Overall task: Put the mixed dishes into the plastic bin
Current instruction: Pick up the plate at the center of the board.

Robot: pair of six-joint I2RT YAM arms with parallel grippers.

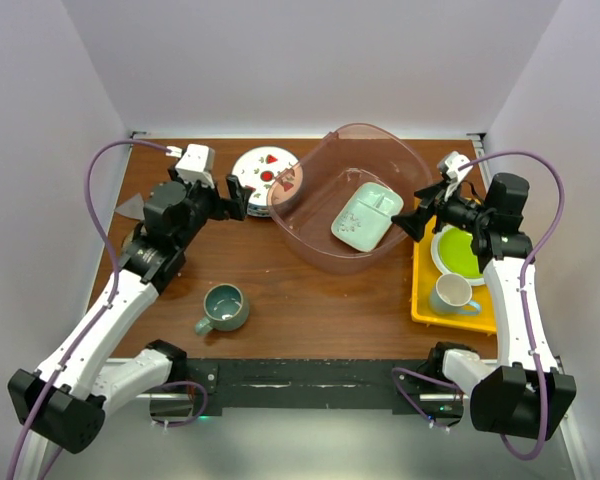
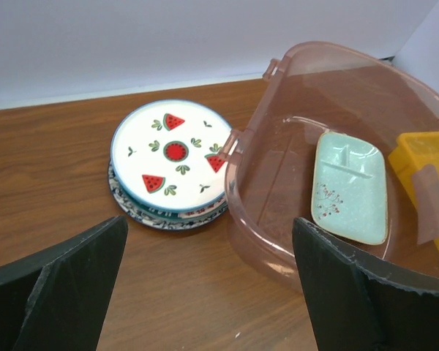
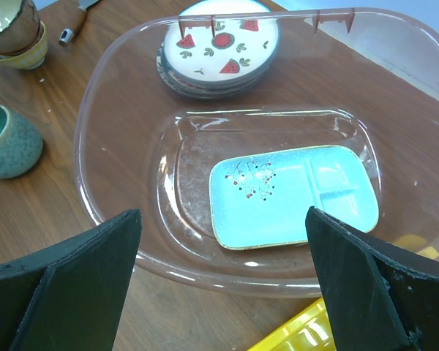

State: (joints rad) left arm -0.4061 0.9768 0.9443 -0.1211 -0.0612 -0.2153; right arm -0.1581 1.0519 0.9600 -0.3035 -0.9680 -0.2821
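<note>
left arm: reaching to far left, left fingers spread wide, empty | right arm: reaching to far right, right fingers spread wide, empty

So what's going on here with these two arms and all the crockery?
Two robot arms are loading dishes into the plastic bin. A mint dish already lies inside it. A stack of plates, a watermelon one on top, sits on the table right beside the bin, and the left gripper points at it, open and empty. The right gripper hovers open at the bin's other side. A grey-teal mug waits on the table near the arms.
</note>
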